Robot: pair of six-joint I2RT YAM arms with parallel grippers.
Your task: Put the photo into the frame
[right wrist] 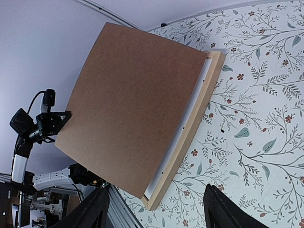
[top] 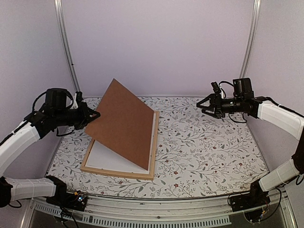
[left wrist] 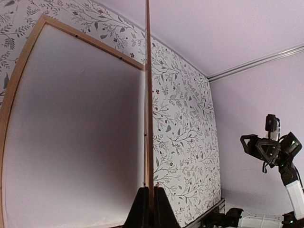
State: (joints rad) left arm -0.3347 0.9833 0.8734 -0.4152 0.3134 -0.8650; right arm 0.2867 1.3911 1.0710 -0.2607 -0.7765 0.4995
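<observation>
Closest to the left wrist lens, your left end effector [left wrist: 150,192] is clenched on the thin edge of the brown backing board [left wrist: 148,95]. Its two dark fingers [left wrist: 138,209] press against either face. From that view the board shows edge-on, as a narrow upright strip.

Item 1, backing board: from the overhead view it stands tilted. Its left edge is raised and pinched by your left end effector. Its right edge is down along the right side of the frame [top: 118,172].

Item 2, frame: it lies flat on the floral-patterned surface [top: 204,147], left of centre, with its light wood strips visible on the near and right sides. A white panel [top: 107,159] fills the inside where the board does not cover it. What lies beneath the lowered part of the board cannot be told.

Item 3, right side: your right end effector [top: 203,105] is released, with its jaws spread and nothing between them. It hangs above the rear right of the surface, well apart from the frame, and points toward the board. Its wrist view shows the board's brown face and the frame's right strip beneath it.
</observation>
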